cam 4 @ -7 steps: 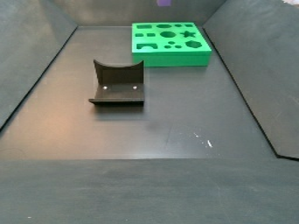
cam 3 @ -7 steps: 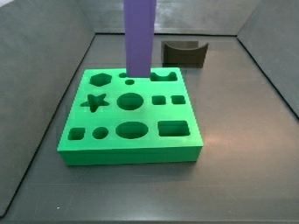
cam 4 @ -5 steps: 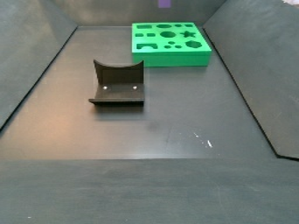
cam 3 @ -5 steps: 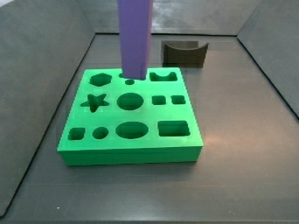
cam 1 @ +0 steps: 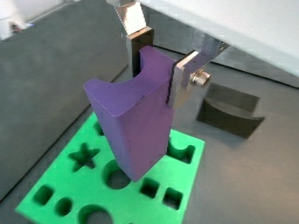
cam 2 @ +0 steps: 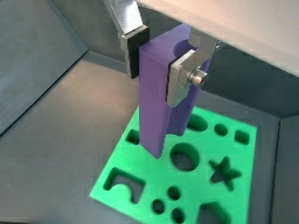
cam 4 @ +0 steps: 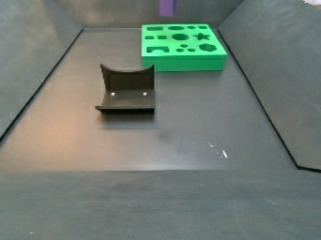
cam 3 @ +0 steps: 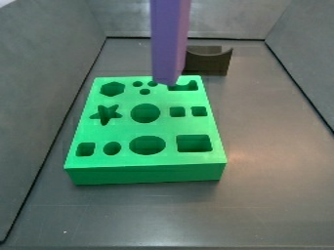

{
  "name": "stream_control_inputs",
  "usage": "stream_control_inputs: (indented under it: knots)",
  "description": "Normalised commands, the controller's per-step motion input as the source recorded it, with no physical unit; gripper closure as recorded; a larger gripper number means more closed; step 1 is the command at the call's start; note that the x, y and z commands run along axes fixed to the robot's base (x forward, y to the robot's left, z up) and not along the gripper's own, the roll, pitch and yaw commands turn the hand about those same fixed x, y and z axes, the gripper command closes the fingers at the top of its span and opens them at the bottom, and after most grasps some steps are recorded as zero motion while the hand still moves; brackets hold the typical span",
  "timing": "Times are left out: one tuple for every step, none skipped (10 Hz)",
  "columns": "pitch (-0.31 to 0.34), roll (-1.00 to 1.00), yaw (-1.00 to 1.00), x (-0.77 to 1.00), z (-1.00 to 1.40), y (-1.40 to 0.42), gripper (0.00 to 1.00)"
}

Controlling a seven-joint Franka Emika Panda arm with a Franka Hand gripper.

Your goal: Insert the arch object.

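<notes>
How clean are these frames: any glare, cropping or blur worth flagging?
In both wrist views the gripper holding the purple bar is sharp, with the pale body of the hand above. In a side view the bar runs off the top edge, gripper unseen. In a side view the floor shows faint glare specks.

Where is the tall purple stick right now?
The tall purple bar hangs upright in the pincer, shut on its top. In a side view, its lower end is at the green board's far edge, near the dark brown notched block.
</notes>
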Motion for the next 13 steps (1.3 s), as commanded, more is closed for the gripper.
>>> stream_control_inputs:
  knots:
    - [0.000,-0.12,-0.29,0.65,-0.14,0.56,1.00]
    - [0.000,-0.15,-0.25,0.64,-0.13,0.58,1.00]
    - [0.000,-0.14,-0.30,0.65,-0.15,0.53,1.00]
    - [0.000,-0.14,-0.17,0.59,-0.16,0.67,1.00]
    - [0.000,-0.11,-0.27,0.58,-0.12,0.59,1.00]
    - [0.000,-0.07,-0.71,0.48,-0.06,0.23,1.00]
    - [0.000,0.00,-0.96,0.13,-0.12,0.07,1.00]
    - [0.000,0.00,-1.00,0.01,-0.15,0.00,1.00]
    - [0.000,0.00,-1.00,0.00,-0.17,0.00,1.00]
    - [0.000,0.00,-1.00,0.00,-0.18,0.00,1.00]
    - [0.000,0.00,-1.00,0.00,-0.19,0.00,1.00]
    - [0.000,0.00,-1.00,0.00,-0.22,0.00,1.00]
    - [0.000,0.00,-1.00,0.00,-0.19,0.00,1.00]
